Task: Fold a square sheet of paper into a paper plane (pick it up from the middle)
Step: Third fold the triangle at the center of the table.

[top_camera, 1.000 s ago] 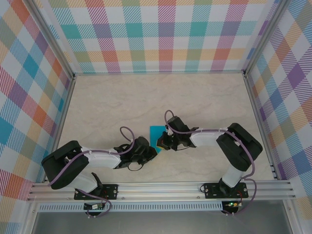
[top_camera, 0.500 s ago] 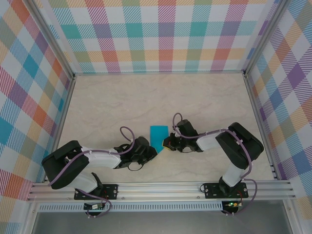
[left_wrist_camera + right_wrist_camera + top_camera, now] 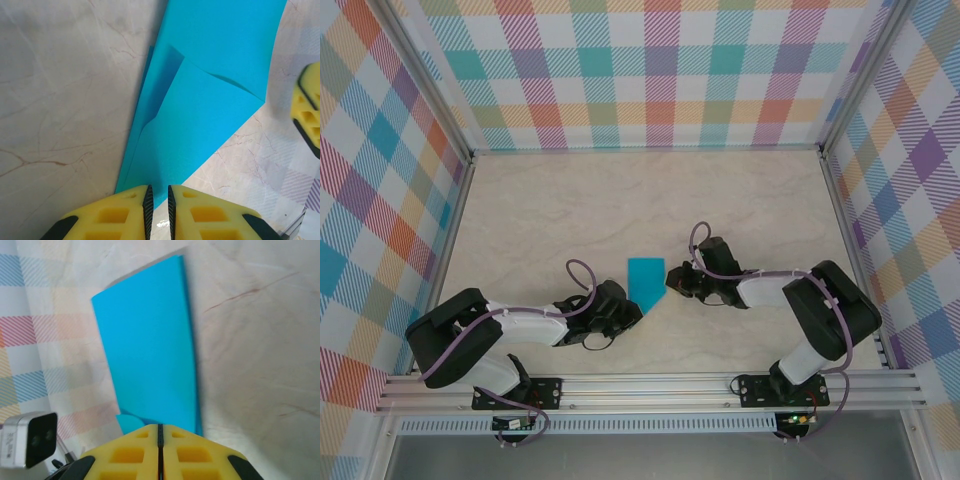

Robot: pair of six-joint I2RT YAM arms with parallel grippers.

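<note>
Overhead the paper (image 3: 645,277) looks flat; up close, folded layers overlap.

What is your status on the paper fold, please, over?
Left gripper jaws nearly closed over the sheet tip, grip unclear. Right gripper jaws shut at the sheet edge. Sheet partly folded, lying on table. Nothing in the way.
</note>
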